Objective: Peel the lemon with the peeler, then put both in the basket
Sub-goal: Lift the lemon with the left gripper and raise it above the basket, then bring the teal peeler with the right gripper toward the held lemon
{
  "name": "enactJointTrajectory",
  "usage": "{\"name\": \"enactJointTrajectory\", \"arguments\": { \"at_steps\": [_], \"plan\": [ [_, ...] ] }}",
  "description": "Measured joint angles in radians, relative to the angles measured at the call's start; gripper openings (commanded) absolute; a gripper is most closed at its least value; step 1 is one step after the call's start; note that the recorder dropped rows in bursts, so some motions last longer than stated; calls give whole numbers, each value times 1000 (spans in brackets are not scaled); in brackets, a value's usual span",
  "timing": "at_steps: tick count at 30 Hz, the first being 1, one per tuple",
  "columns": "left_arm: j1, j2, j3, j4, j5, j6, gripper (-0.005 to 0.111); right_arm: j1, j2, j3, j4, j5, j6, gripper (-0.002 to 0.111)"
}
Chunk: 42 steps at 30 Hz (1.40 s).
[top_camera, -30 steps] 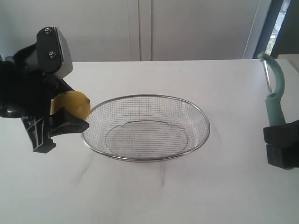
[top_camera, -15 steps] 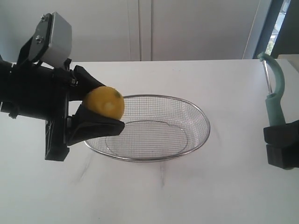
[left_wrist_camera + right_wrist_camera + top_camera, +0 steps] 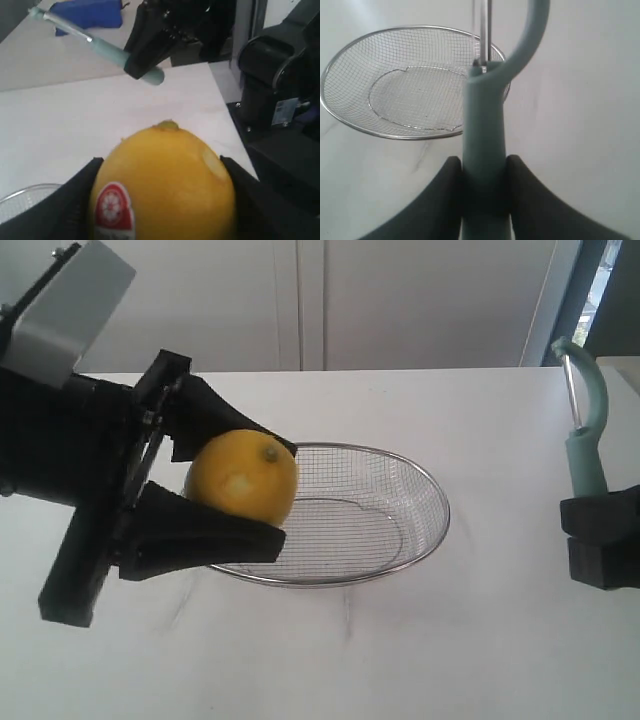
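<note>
Left pincer [image 3: 262,492] is pinching the lemon [image 3: 240,478] between its two black fingers [image 3: 200,535], one above the fruit and one below. We are seeing the lemon held up off the desk [image 3: 420,640], at the left end of the basket [image 3: 340,445]. From the exterior camera the fruit and the left arm are covering the basket's left rim, so we cannot tell whether the lemon is hanging over the mesh or just short of it. The left wrist view is showing the red-and-white sticker [image 3: 114,207] on the lemon [image 3: 165,185], facing that camera.

Right pincer [image 3: 600,540] is gripping the peeler [image 3: 586,455] by the lower handle, at the far right edge of the desk, well apart from the lemon. The peeler is standing roughly upright, loop head on top. In the right wrist view its handle [image 3: 482,130] is crossing in front of the basket [image 3: 350,120] and hiding part of the rim.

The basket is sitting on the desk between the two arms, with nothing lying in the mesh we can see.

Beyond the peeler [image 3: 105,46], the left wrist view is showing a blue object [image 3: 90,12], too blurred to identify, and dark equipment [image 3: 280,75] beside the desk.
</note>
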Motion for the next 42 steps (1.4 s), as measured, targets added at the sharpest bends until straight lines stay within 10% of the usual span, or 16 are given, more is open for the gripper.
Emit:
{"name": "enactJointTrajectory", "arguments": {
  "at_steps": [8,27,42],
  "plan": [
    [269,191,0,-213,171,98,0,0,0,0,4,-8,36,0],
    [269,203,0,-224,171,104,0,0,694,-358,-15,35,-209,0],
    [269,203,0,-200,171,104,0,0,872,-409,618,114,-610,0]
  ]
}}
